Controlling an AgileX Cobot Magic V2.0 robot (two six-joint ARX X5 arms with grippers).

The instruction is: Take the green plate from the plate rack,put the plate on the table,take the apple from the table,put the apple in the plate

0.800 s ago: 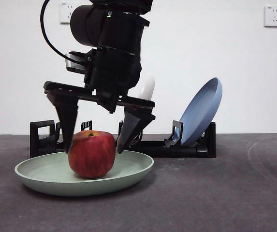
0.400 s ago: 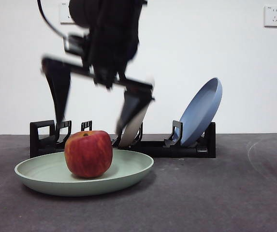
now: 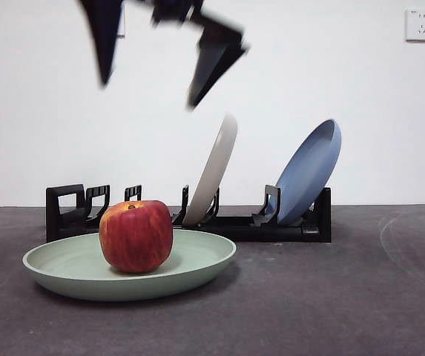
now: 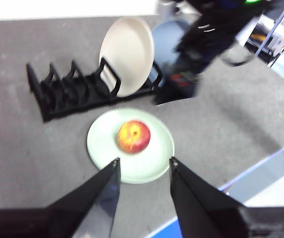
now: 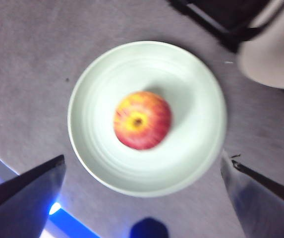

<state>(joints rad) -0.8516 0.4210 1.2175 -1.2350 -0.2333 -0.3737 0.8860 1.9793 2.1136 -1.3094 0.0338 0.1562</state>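
Note:
The red apple (image 3: pixel 136 235) sits in the pale green plate (image 3: pixel 197 263), which lies flat on the dark grey table (image 3: pixel 331 297) in front of the black plate rack (image 3: pixel 67 208). My right gripper (image 3: pixel 150 93) is open and empty, high above the apple and blurred. Its wrist view looks straight down on the apple (image 5: pixel 142 120) in the green plate (image 5: pixel 97 84), between its own wide-open jaws (image 5: pixel 142 161). My left gripper (image 4: pixel 143 160) is open and empty, high and further off, with the apple (image 4: pixel 134 136), the plate (image 4: pixel 102 153) and the rack (image 4: pixel 57 94) below it.
A cream-white plate (image 3: pixel 216 167) and a blue plate (image 3: pixel 312 170) stand upright in the rack behind the green plate. The table's near edge shows in both wrist views. The right arm (image 4: pixel 206 34) appears dark and blurred in the left wrist view.
The right gripper, which stood with its jaws on either side of the apple, has risen well above it. The apple stays in the green plate. The cream-white plate is now uncovered.

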